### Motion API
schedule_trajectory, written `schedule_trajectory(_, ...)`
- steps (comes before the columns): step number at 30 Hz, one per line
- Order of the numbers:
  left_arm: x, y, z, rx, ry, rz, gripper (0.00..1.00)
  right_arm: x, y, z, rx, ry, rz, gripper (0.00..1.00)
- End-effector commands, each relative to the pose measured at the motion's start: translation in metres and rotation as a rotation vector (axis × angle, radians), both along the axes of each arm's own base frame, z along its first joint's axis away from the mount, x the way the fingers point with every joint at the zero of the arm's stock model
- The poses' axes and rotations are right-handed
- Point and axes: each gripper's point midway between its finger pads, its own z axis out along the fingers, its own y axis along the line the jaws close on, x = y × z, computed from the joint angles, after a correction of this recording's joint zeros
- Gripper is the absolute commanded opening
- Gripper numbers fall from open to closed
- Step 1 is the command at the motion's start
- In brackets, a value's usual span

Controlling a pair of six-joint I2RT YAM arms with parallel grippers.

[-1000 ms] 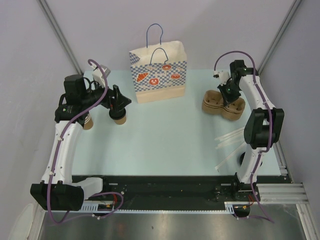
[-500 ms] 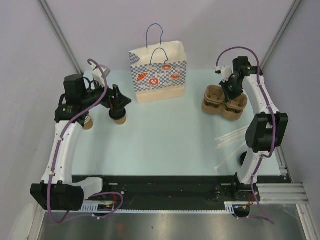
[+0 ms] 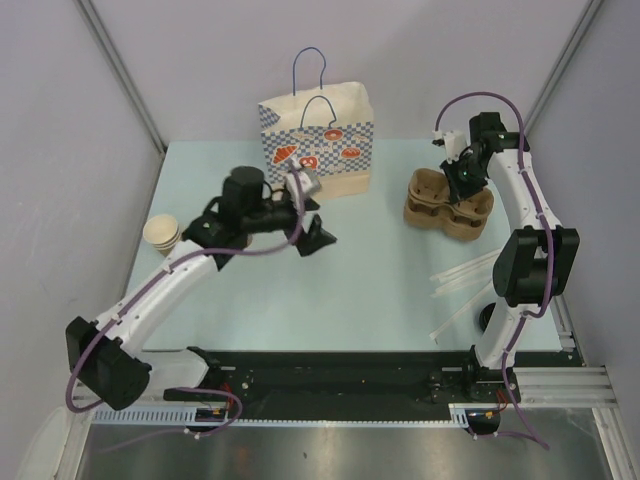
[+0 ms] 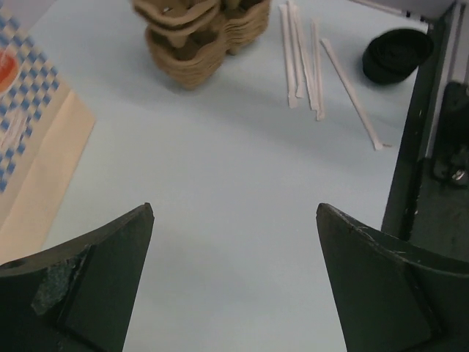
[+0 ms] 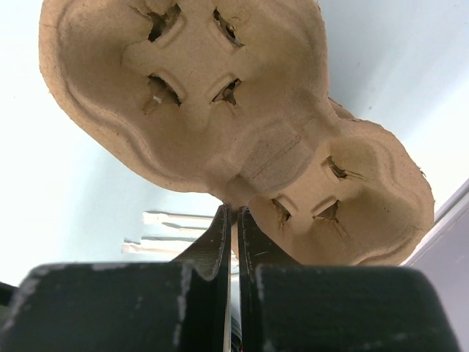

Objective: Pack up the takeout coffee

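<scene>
Left claw (image 4: 234,211) is held wide apart with nothing gripped, hovering over the counter (image 3: 350,280) just near of the paper bag (image 3: 320,150). Right claw (image 5: 231,209) is pressed together, tips touching the waist of the top pulp carrier (image 5: 205,95), far right; a pinch can't be confirmed. Takeout coffee is at the left of the table, hidden by the left arm now.

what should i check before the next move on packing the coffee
1. left gripper open with nothing between its fingers: ok
2. takeout coffee located: ok, a black-lidded cup shows at the left in the earlier views
3. paper bag standing upright at the far side of the table: ok
4. right gripper shut at the rim of the cup carriers: ok; whether it pinches the rim: cannot tell
5. straws and black lid lying apart from the left gripper: ok
</scene>
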Motion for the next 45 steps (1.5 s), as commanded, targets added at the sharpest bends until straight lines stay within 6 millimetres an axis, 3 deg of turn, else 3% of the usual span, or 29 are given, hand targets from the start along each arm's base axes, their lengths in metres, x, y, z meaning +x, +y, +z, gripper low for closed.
schedule_trajectory(1, 0.005, -0.051, 0.010, 0.167, -0.541, -0.147, 0.98, -0.001, 0.004, 0.016, 0.030, -0.028, 0.012, 0.00)
schedule_trajectory(4, 0.004, -0.091, 0.005, 0.197, -0.736, -0.266, 0.96, -0.002, 0.004, 0.014, 0.030, -0.016, 0.004, 0.00)
schedule_trajectory(6, 0.007, -0.110, 0.002, 0.200, -0.872, -0.337, 0.86, 0.000, 0.002, 0.013, 0.023, -0.015, -0.011, 0.00)
schedule_trajectory(8, 0.021, -0.134, -0.005, 0.179, -0.957, -0.346, 0.75, 0.001, 0.004, 0.014, 0.037, -0.011, -0.036, 0.00)
schedule_trajectory(11, 0.037, -0.165, -0.022, 0.185, -1.049, -0.371, 0.65, 0.006, 0.006, 0.022, 0.057, -0.023, -0.063, 0.00)
schedule_trajectory(12, 0.041, -0.173, -0.017, 0.191, -1.120, -0.385, 0.63, 0.009, 0.006, 0.027, 0.060, -0.033, -0.067, 0.00)
schedule_trajectory(13, 0.043, -0.181, -0.022, 0.199, -1.143, -0.400, 0.59, 0.010, 0.006, 0.024, 0.059, -0.023, -0.070, 0.00)
schedule_trajectory(14, 0.046, -0.192, -0.041, 0.217, -1.137, -0.419, 0.56, 0.010, 0.005, 0.025, 0.058, -0.021, -0.079, 0.00)
schedule_trajectory(15, 0.051, -0.201, -0.031, 0.208, -1.170, -0.412, 0.54, 0.010, 0.005, 0.024, 0.054, -0.019, -0.081, 0.00)
schedule_trajectory(16, 0.054, -0.207, -0.034, 0.210, -1.169, -0.418, 0.49, 0.011, 0.005, 0.023, 0.057, -0.017, -0.083, 0.00)
schedule_trajectory(17, 0.058, -0.217, -0.053, 0.227, -1.145, -0.438, 0.48, 0.011, 0.005, 0.022, 0.056, -0.012, -0.085, 0.00)
schedule_trajectory(18, 0.066, -0.223, -0.040, 0.212, -1.168, -0.402, 0.47, 0.010, 0.005, 0.022, 0.056, -0.010, -0.087, 0.00)
schedule_trajectory(20, 0.071, -0.235, -0.056, 0.222, -1.165, -0.405, 0.46, 0.009, 0.005, 0.021, 0.056, -0.006, -0.087, 0.00)
schedule_trajectory(21, 0.075, -0.239, -0.050, 0.218, -1.200, -0.385, 0.45, 0.009, 0.005, 0.022, 0.054, -0.008, -0.085, 0.00)
schedule_trajectory(31, 0.096, -0.267, -0.067, 0.225, -1.219, -0.353, 0.41, -0.001, 0.009, 0.029, 0.070, 0.001, -0.060, 0.00)
schedule_trajectory(45, 0.100, -0.271, -0.094, 0.274, -1.213, -0.396, 0.35, -0.005, 0.013, 0.031, 0.092, 0.003, -0.043, 0.00)
